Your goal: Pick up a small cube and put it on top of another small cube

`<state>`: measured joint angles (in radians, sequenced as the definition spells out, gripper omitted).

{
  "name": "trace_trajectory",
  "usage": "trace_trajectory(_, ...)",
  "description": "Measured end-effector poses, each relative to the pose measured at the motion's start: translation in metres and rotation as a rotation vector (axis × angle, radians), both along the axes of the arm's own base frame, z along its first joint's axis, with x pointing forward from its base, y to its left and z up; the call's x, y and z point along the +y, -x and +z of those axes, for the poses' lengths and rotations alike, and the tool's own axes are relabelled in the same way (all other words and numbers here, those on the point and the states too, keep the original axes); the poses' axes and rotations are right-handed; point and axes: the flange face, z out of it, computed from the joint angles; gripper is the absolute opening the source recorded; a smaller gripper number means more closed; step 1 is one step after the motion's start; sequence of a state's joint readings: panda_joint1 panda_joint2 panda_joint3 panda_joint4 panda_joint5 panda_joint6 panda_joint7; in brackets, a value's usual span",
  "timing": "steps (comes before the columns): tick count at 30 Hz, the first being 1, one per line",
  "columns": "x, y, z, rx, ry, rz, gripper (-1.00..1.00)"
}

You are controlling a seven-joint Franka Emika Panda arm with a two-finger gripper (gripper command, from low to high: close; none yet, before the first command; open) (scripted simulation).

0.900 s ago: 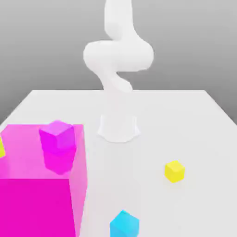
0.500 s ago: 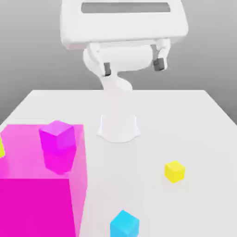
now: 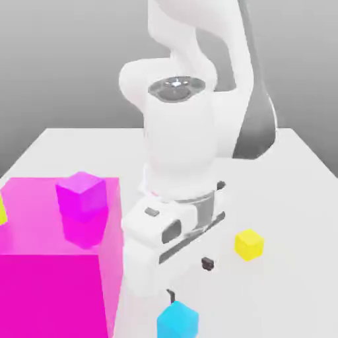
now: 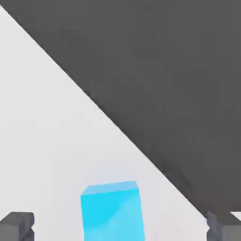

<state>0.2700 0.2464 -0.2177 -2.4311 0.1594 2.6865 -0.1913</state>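
Observation:
The small cube (image 3: 177, 321), bright cyan-blue, rests on the white table (image 3: 290, 198) near its front edge. My gripper (image 3: 189, 280) hovers just above and slightly behind it, open, with nothing between its dark fingertips (image 3: 207, 264). In the hand view the cyan cube (image 4: 112, 211) lies between the two spread fingertips (image 4: 16, 226) of the gripper (image 4: 120, 226), still apart from both. A small yellow cube (image 3: 249, 244) sits on the table toward the exterior view's right.
A large magenta block (image 3: 59, 277) fills the exterior view's lower left, with a smaller magenta cube (image 3: 82, 195) on top. The arm's white base and links rise behind the gripper. The table's edge (image 4: 117, 124) runs close to the cyan cube.
The arm has swung down from high above the table to just over the cyan cube. The gripper stayed open. No cube has moved.

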Motion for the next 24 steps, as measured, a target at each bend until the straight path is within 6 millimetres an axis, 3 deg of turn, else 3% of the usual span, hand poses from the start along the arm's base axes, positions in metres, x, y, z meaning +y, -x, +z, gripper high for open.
trace_trajectory(5,-0.002,0.003,-0.068,0.016,0.019,0.029,0.00)
trace_trajectory(6,-0.002,0.003,-0.076,0.017,0.019,0.029,-1.00)
trace_trajectory(12,-0.002,0.004,-0.080,0.020,0.019,0.028,-1.00)
trace_trajectory(18,0.003,0.007,-0.019,0.022,0.014,0.037,-1.00)
trace_trajectory(24,0.087,0.074,0.006,0.050,-0.033,0.220,-1.00)
